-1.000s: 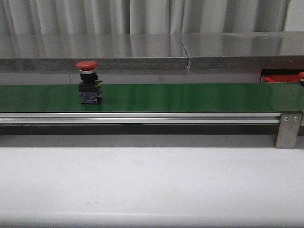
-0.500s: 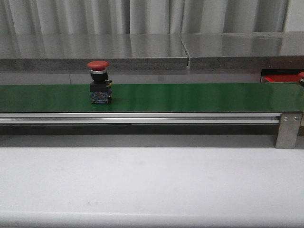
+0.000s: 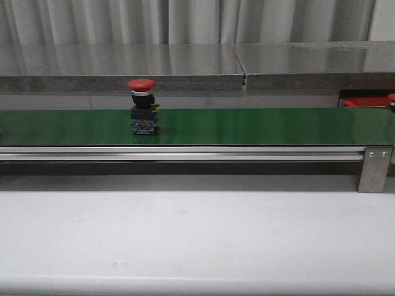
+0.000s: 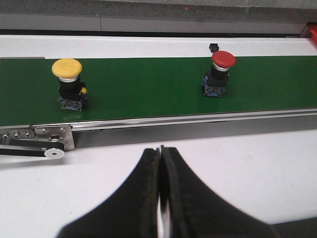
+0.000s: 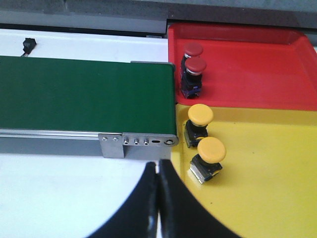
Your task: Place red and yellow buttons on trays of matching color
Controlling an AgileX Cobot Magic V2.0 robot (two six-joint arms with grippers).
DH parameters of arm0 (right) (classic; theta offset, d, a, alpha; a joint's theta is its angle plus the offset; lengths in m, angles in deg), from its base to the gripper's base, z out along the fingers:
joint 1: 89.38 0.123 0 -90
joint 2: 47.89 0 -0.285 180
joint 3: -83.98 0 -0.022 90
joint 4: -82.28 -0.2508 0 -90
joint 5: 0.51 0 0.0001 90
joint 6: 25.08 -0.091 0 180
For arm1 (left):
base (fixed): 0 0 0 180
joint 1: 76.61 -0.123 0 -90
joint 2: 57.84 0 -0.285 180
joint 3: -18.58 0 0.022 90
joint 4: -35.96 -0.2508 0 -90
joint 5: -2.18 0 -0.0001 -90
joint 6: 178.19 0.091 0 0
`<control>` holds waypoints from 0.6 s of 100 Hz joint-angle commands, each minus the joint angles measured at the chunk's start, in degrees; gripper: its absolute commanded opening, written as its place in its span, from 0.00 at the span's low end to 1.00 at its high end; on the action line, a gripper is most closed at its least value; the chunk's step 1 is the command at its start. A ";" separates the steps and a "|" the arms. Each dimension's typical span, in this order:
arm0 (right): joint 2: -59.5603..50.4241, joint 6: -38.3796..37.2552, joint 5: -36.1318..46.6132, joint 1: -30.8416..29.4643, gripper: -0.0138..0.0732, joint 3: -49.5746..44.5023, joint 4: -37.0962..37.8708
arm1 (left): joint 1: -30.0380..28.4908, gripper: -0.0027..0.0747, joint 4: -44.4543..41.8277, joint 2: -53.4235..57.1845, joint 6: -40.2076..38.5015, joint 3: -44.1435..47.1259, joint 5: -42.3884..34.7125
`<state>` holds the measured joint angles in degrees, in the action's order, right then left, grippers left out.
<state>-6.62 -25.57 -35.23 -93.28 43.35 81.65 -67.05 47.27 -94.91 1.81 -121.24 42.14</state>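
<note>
belt (image 3: pixel 259 126): only red button (image 3: pixel 142 108) upright left of centre, yellow button (image 4: pixel 69 85) near left end; wide gap btwn them. red tray (image 5: pixel 257 69) & yellow tray (image 5: pixel 267 163): two buttons each crowd belt-side edge, rest bare.

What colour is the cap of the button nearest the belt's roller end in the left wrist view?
Yellow: the round-capped button, clearest in the left wrist view.

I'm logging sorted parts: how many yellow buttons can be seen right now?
3. One yellow button rides the green belt; two more stand on the yellow tray beside the belt's end. Others may be out of view.
</note>
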 commanded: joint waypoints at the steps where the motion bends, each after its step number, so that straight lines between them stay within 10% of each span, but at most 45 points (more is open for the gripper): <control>1: 2.34 0.49 3.06 0.28 0.02 3.50 0.63 | 0.43 0.01 0.92 -0.14 -0.34 -1.52 -3.54; 37: 14.36 1.98 0.85 9.81 0.09 12.92 0.93 | 0.43 0.01 0.92 -0.14 -0.34 -1.52 -3.54; 60: 24.23 2.28 -1.59 15.43 0.59 19.70 0.63 | 0.43 0.01 0.92 -0.14 -0.34 -1.52 -3.54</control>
<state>14.88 -24.05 -39.05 -79.56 59.03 81.91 -67.05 47.27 -94.91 1.81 -121.24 42.23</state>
